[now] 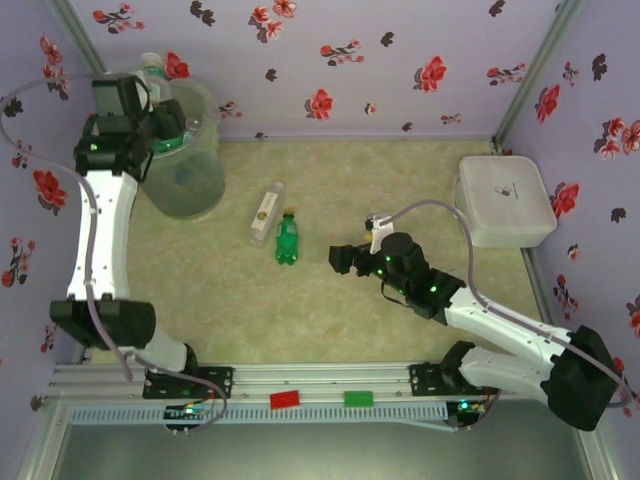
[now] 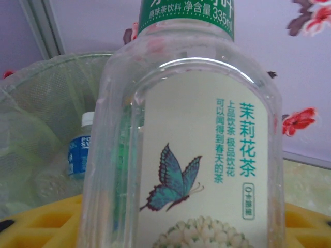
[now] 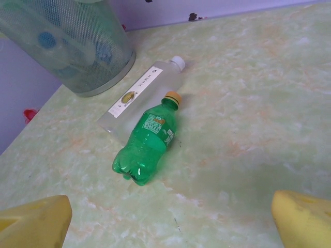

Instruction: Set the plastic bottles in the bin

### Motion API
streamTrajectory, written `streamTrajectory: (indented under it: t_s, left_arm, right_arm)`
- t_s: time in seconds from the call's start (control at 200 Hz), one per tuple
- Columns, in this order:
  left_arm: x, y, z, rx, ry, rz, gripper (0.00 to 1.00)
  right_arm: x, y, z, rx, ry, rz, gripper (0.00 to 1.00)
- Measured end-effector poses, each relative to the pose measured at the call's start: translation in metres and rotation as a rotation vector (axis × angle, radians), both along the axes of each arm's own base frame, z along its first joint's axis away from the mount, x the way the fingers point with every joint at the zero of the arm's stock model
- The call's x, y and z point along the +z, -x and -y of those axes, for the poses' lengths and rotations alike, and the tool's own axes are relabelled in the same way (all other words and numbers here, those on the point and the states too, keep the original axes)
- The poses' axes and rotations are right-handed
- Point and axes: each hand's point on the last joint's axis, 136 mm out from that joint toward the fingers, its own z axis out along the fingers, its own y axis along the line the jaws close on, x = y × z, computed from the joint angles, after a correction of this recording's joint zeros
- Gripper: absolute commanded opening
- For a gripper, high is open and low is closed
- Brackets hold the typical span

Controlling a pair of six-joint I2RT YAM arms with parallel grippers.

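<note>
The butterfly bottle (image 2: 196, 155), clear with a green band and a pale label, is pinched between the yellow fingers (image 2: 41, 225) of the left end effector (image 2: 173, 227). It is held up at the rim of the bin (image 1: 205, 120), in the far left corner of the table (image 1: 400, 170); whether it is over the opening I cannot tell. Inside the bin's pale green liner lie more bottles, among them a blue-label bottle (image 2: 78, 152) with a white cap.

Right of the bin, two bottles lie on the table side by side, touching or nearly so: a flat bottle (image 1: 266, 212), clear with a white cap, and on its right a green bottle (image 1: 287, 238) with a yellow cap. Both caps point far.

The right end effector (image 1: 345, 258) is just right of the green bottle, above the table, its fingers spread wide and holding nothing. A white box (image 1: 503, 200) sits at the far right.
</note>
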Motion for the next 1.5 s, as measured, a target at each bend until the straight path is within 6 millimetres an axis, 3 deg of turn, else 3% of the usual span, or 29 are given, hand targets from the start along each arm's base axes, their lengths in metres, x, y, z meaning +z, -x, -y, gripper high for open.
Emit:
streamTrajectory:
  t_s: [0.09,0.2,0.415,0.47,0.575,0.605,0.745,0.96,1.09,1.175,1.25,1.355,1.5]
  left_arm:
    - [-0.004,-0.019,-0.021,0.026,0.018,-0.021,0.44]
    - [-0.024,-0.036,-0.046,0.059,0.04,-0.077,0.44]
    - [-0.074,-0.045,-0.07,0.092,0.075,-0.219,0.49]
    - [-0.082,-0.045,-0.072,0.093,0.082,-0.242,0.58]
    - [-0.092,-0.045,-0.073,0.087,0.085,-0.279,0.94]
    - [-0.093,-0.045,-0.073,0.083,0.082,-0.283,1.0]
    - [-0.087,-0.043,-0.071,0.079,0.085,-0.278,1.0]
    - [-0.051,-0.033,-0.066,0.074,0.101,-0.181,1.0]
    - [-0.012,-0.002,-0.047,0.043,0.122,-0.059,1.0]
    - [0.012,0.024,-0.019,-0.015,0.133,0.031,1.0]
    - [0.022,0.048,0.009,-0.082,0.151,0.094,1.0]
    - [0.006,0.074,0.048,-0.175,0.193,0.112,1.0]
    - [-0.062,0.092,0.098,-0.282,0.255,-0.001,0.97]
  right_arm:
    - [0.001,0.002,0.004,-0.009,-0.002,0.0,1.0]
    - [0.003,0.004,0.008,-0.017,-0.001,0.004,1.0]
    - [0.006,0.006,0.016,-0.037,-0.002,0.018,0.99]
    - [0.004,0.006,0.016,-0.039,0.001,0.015,1.0]
    - [0.002,0.006,0.018,-0.042,0.009,0.01,1.0]
    - [0.002,0.006,0.018,-0.043,0.01,0.01,1.0]
    - [0.001,0.006,0.019,-0.048,0.014,0.009,1.0]
    - [-0.001,0.005,0.018,-0.048,0.019,0.004,1.0]
    - [-0.012,0.003,0.017,-0.052,0.041,-0.019,1.0]
    - [-0.02,0.002,0.015,-0.051,0.053,-0.04,1.0]
    - [-0.027,0.0,0.013,-0.048,0.058,-0.06,1.0]
    - [-0.04,-0.003,0.01,-0.051,0.072,-0.103,1.0]
    - [-0.047,-0.012,0.003,-0.059,0.072,-0.149,1.0]
